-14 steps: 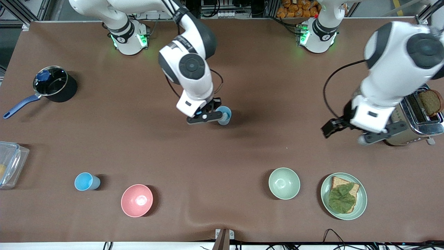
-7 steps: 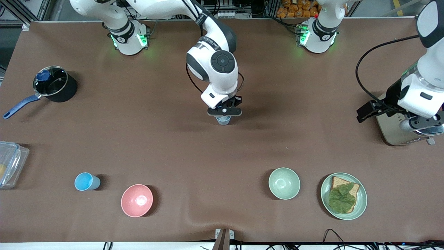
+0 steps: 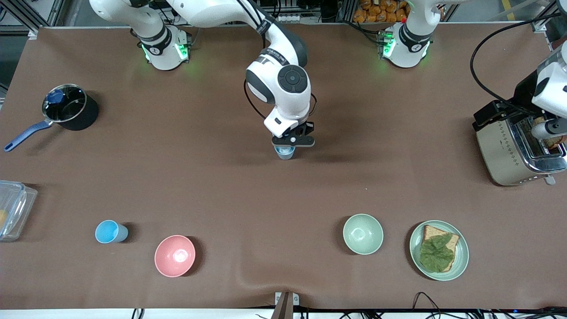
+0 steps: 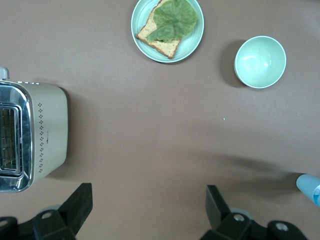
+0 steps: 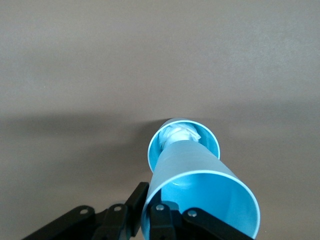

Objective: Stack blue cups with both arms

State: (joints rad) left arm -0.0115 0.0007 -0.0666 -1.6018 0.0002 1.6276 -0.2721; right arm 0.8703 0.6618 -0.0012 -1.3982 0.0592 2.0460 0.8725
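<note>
My right gripper (image 3: 292, 141) is over the middle of the table, shut on the wall of a light-blue cup (image 5: 200, 200), one finger inside the rim and one outside. The held cup's base sits in the mouth of a second blue cup (image 5: 212, 142) standing on the table, with something white crumpled inside it. In the front view the two show as one blue shape (image 3: 285, 153) under the gripper. A third blue cup (image 3: 110, 231) stands near the front camera at the right arm's end. My left gripper (image 4: 147, 195) is open and empty, up beside the toaster.
A toaster (image 3: 509, 153) stands at the left arm's end. A pink bowl (image 3: 175, 255), a pale green bowl (image 3: 363, 233) and a plate with toast and lettuce (image 3: 438, 250) lie near the front camera. A black saucepan (image 3: 68, 106) and a clear container (image 3: 11, 208) are at the right arm's end.
My right gripper has swung round and now holds its cup upright over the standing cup. My left gripper has drawn back toward the toaster and the table's end.
</note>
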